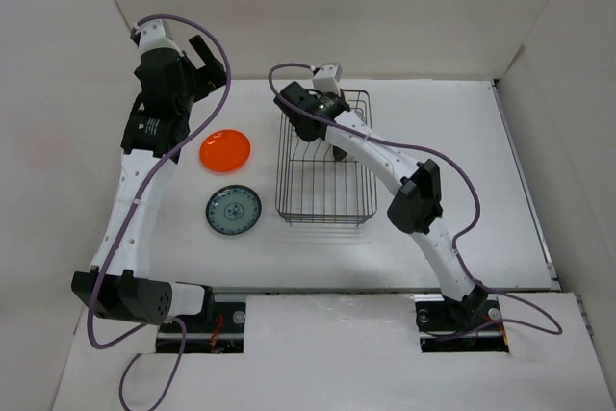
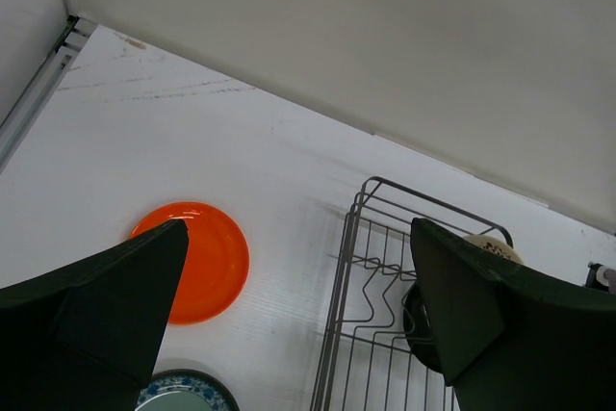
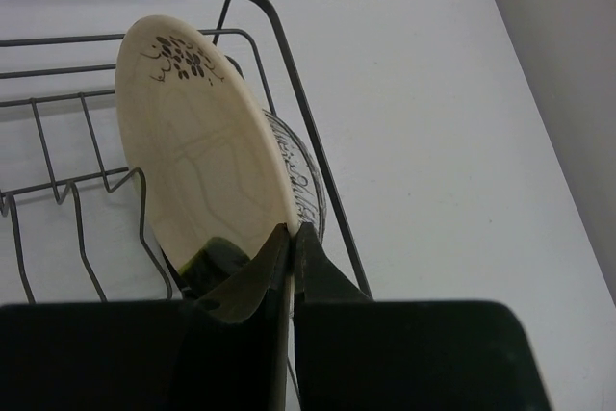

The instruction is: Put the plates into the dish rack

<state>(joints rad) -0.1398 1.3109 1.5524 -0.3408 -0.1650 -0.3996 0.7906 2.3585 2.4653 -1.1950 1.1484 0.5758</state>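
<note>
Two plates lie flat on the white table (image 1: 433,141) at centre-left of the overhead view. The glossy orange plate (image 1: 225,150) is a smooth round disc. The blue-green patterned plate (image 1: 233,211) sits just below it in the frame, near it but apart. To their right stands the dish rack (image 1: 322,190), a long rectangular basket of thin dark wire with bent upright dividers.

Over at the rack's far end, the right gripper (image 3: 292,233) is clamped on the rim of the beige plate (image 3: 192,151), its two dark fingers pinched tight either side of the edge. That plate stands on edge inside the rack, tilted. Its face is matte and creamy, with a dark floral mark near the top. Right behind it is the clear glass plate (image 3: 306,194), whose see-through patterned rim shows against the rack's end wire.

At upper left of the overhead view, the left gripper (image 2: 298,233) hangs above the table with its jaws spread wide, gripping nothing. In its own camera the orange plate shows beside one finger and the rack's corner beside the other.
</note>
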